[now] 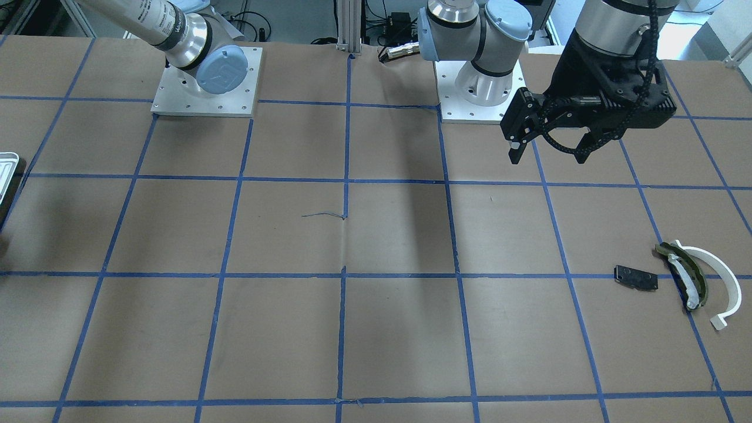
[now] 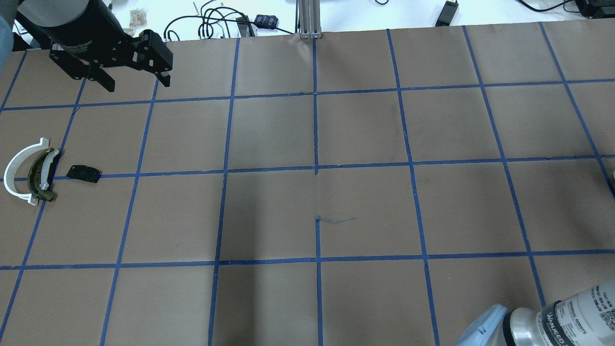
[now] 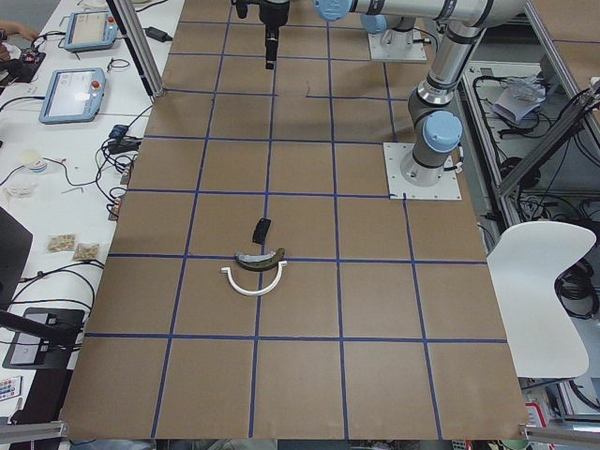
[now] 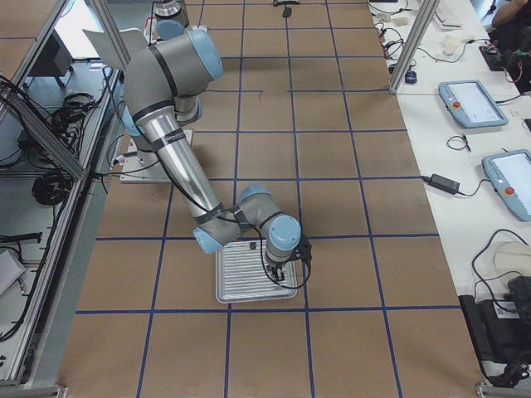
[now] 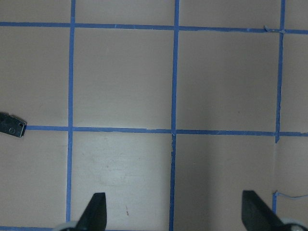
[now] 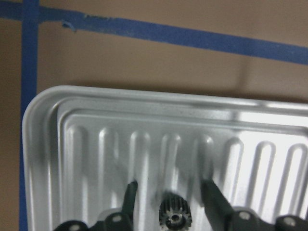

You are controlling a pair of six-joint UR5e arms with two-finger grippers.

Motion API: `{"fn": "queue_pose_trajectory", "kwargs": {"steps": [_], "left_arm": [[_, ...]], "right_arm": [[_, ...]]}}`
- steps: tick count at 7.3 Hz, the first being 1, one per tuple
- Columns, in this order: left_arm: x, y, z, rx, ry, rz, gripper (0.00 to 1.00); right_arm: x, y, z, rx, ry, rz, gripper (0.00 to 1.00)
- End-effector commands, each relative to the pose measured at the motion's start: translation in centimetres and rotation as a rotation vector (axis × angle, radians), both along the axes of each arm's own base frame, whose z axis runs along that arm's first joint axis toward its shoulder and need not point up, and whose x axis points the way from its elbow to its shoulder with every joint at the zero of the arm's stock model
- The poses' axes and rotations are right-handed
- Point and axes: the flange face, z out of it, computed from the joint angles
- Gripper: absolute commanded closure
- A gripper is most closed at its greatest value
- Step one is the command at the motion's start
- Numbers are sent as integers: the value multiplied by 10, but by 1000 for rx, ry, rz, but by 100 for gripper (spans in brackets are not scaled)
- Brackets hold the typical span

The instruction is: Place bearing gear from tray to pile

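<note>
The small dark bearing gear (image 6: 174, 215) lies on the ribbed floor of the silvery tray (image 6: 96, 134). My right gripper (image 6: 171, 187) is low over the tray, open, with one finger on each side of the gear and a gap to it on both sides. The tray also shows in the exterior right view (image 4: 241, 278) and at the left edge of the front view (image 1: 7, 170). The pile lies far off: a white half-ring (image 2: 14, 170), an olive-and-white strip (image 2: 41, 175) and a black plate (image 2: 84, 173). My left gripper (image 2: 137, 84) hangs open and empty above the table on my side of the pile.
Brown paper with blue tape squares covers the table (image 2: 317, 192). The two arm bases (image 1: 205, 82) stand on plates at the robot's edge. The tray's corner lies close to a blue tape line (image 6: 192, 36). The black plate also shows in the left wrist view (image 5: 10, 125).
</note>
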Motion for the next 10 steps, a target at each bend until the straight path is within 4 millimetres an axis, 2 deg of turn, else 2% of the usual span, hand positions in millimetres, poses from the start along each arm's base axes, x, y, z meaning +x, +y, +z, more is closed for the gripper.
{"fn": "queue_pose_trajectory", "kwargs": {"steps": [1,2,3,4,5,6,7,8,9,10], "left_arm": [[0,0,1,-1,0,0,0],[0,0,1,-1,0,0,0],[0,1,1,-3,0,0,0],[0,1,1,-3,0,-1,0],[0,2,2,-4,-2,0,0],[0,2,2,-4,-2,0,0],[0,2,2,-4,0,0,0],[0,2,2,-4,0,0,0],[0,2,2,-4,0,0,0],[0,2,2,-4,0,0,0]], "right_arm": [[-4,-1,6,2,13,3,100],[-4,-1,12,3,15,-3,100],[2,-1,37,-3,25,-8,100],[19,3,81,3,22,-35,100],[49,2,123,9,8,-63,100],[107,-14,162,21,6,13,100],[172,-18,212,32,17,1,100],[261,-14,267,46,35,-75,100],[347,-28,289,75,76,-76,100],[410,-37,315,82,89,-116,100]]}}
